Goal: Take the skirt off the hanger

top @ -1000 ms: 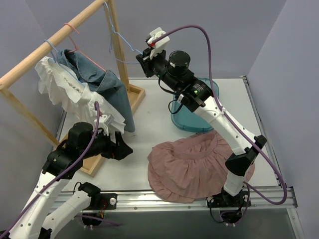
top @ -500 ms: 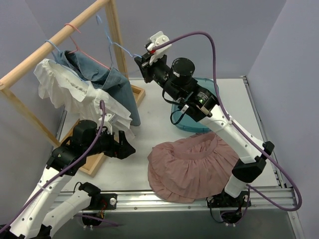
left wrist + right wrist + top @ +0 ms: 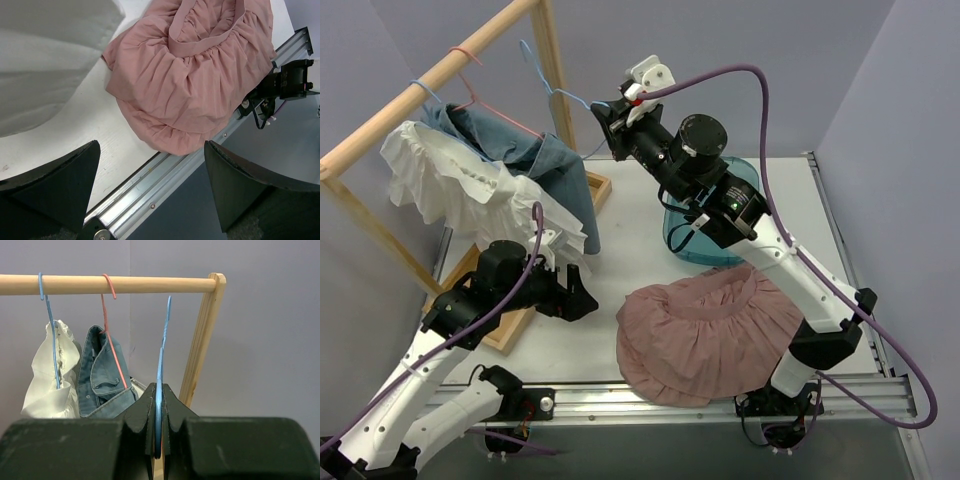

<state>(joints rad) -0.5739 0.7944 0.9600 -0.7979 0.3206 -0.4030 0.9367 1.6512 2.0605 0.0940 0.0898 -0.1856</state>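
While the pink skirt (image 3: 705,335) is lying in a crumpled heap on the table (image 3: 620,225) at the lower centre of the overhead view, off its hanger, the bare blue hanger (image 3: 570,97) is being held high in the upper middle of the frame by the right gripper (image 3: 605,120). In the right wrist view the jaws are being pressed together on the blue wire, and its hook is being kept just beneath the wooden rail (image 3: 100,284); whether it is touching cannot be told. Further left on that rail, a denim garment (image 3: 102,375) is being carried by a pink hanger (image 3: 112,340), and a white garment (image 3: 47,385) by another blue one. At the lower left of the overhead view the left gripper (image 3: 575,300) is being held low beside the white garment, jaws apart and nothing between them. A teal basin (image 3: 695,240) is being partly hidden behind the right arm.
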